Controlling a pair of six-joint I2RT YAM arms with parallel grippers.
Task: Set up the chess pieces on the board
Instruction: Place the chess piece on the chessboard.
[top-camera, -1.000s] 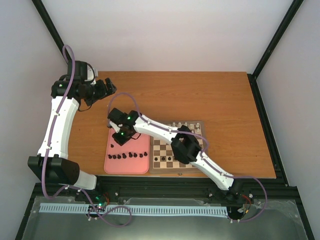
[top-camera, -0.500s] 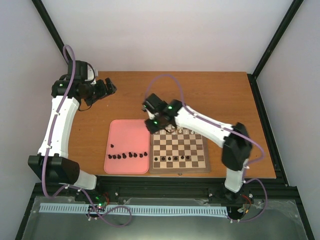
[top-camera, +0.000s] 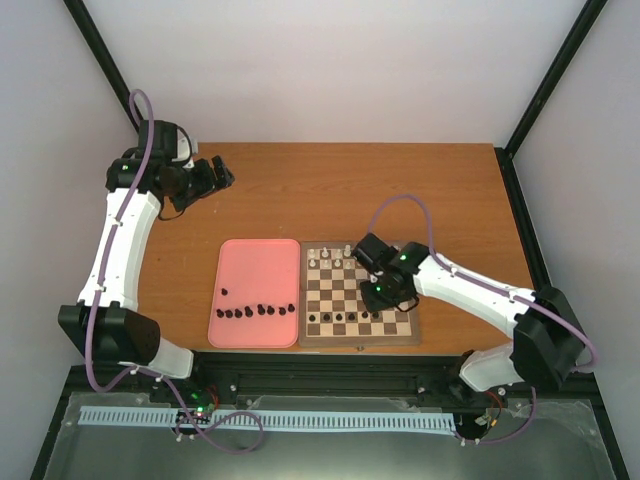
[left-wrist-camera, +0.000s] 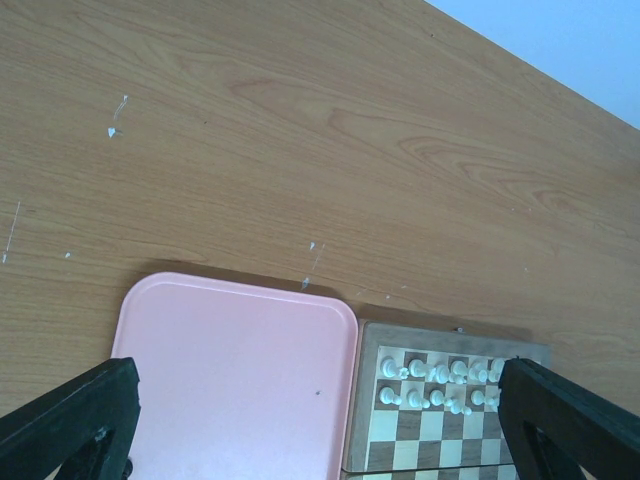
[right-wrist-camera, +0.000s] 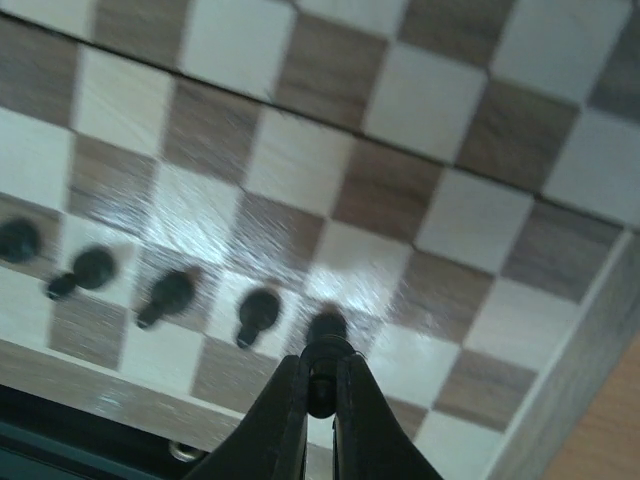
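Right hand (right-wrist-camera: 320, 388) clamped on a black piece above near row of board (right-wrist-camera: 420, 90). More black pieces on pink tray (top-camera: 255, 265). Left hand (top-camera: 216, 175) open, over far-left worktop (top-camera: 400, 190).

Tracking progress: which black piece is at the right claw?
One not yet in the row, held above the board between the right claw's tips; the other pieces stand free to its left.

Wooden checkered board (top-camera: 335, 290) flat on the surface, tiny black chess pieces (top-camera: 340, 318) standing along its near rank, loose pieces (top-camera: 257, 311) just left.
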